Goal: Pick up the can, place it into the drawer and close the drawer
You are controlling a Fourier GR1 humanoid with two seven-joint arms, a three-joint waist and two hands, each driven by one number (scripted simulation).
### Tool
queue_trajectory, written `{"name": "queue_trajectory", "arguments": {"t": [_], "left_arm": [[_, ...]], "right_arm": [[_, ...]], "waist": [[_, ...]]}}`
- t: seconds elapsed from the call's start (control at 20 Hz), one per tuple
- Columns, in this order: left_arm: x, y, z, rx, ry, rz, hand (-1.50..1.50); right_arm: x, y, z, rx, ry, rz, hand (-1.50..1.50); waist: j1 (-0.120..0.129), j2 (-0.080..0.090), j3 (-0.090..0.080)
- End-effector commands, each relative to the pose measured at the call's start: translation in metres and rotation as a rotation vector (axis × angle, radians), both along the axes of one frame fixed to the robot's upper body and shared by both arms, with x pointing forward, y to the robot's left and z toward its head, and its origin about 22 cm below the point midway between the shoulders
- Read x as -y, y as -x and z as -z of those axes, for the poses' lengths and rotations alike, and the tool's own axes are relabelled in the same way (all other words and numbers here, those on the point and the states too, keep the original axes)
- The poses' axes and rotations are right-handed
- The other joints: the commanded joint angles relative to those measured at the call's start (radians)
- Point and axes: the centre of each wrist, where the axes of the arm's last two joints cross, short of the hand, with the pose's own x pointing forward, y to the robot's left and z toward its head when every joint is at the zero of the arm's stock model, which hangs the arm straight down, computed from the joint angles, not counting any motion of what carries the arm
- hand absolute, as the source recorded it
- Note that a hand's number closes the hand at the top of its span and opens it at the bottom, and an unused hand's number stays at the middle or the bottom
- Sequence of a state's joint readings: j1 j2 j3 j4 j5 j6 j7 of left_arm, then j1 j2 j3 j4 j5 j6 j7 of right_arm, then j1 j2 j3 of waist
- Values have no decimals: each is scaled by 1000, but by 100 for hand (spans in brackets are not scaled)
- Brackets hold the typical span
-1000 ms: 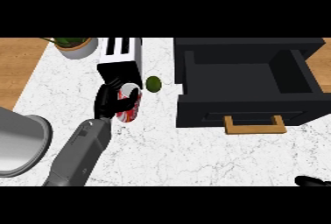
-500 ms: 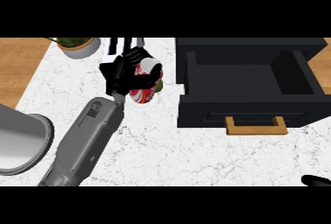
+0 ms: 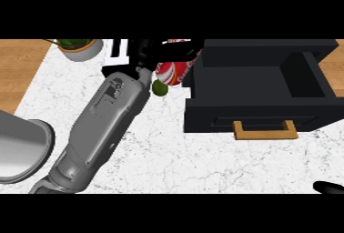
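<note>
My left hand (image 3: 149,53) is shut on a red and white can (image 3: 172,72), held above the counter by the back edge. The can hangs just left of the open black drawer (image 3: 255,77), close to its left wall. The drawer is pulled out toward me, its inside looks bare, and a wooden handle (image 3: 265,131) sits on its front. My grey left forearm (image 3: 101,123) runs diagonally up from the lower left. Only a dark tip of my right hand (image 3: 329,187) shows at the lower right corner.
A small green fruit (image 3: 160,88) lies on the marble counter under the can. A potted plant (image 3: 80,47) stands at the back left, with a black and white striped item (image 3: 119,51) beside it. A large metal pot (image 3: 20,146) sits at the left edge.
My left hand has carried the can up and to the right, from mid-counter toward the drawer's left wall. The green fruit now shows below the can.
</note>
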State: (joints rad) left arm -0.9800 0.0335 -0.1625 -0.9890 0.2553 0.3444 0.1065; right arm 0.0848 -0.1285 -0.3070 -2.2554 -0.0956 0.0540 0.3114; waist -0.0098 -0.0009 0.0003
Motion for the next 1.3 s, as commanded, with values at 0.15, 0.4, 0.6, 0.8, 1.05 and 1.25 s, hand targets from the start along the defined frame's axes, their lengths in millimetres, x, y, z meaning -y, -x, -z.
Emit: {"name": "queue_trajectory", "arguments": {"t": [0.15, 0.4, 0.6, 0.8, 1.05, 1.25], "left_arm": [[44, -6, -59, 4, -41, 23, 150], [61, -15, -80, -19, -61, -12, 150], [67, -23, -78, 0, -107, 1, 150], [85, -24, -99, -4, -142, -27, 150], [88, -27, -94, -45, -152, -40, 150], [87, -30, -88, 1, -169, -81, 150]], "right_arm": [[-3, 4, -8, 18, -18, 2, -150], [-4, 14, -3, 18, -7, -6, -150], [-10, 0, -8, 28, 13, 0, -150], [-2, -10, -13, 33, -2, -26, -150], [-4, -10, -6, 22, 10, -52, -150], [-6, -12, -7, 33, 0, -59, -150]], "waist": [[-9, 2, 0], [-23, 3, 1], [-28, 9, 1], [-60, 17, 2], [-59, 15, 2], [-78, 23, 3]]}}
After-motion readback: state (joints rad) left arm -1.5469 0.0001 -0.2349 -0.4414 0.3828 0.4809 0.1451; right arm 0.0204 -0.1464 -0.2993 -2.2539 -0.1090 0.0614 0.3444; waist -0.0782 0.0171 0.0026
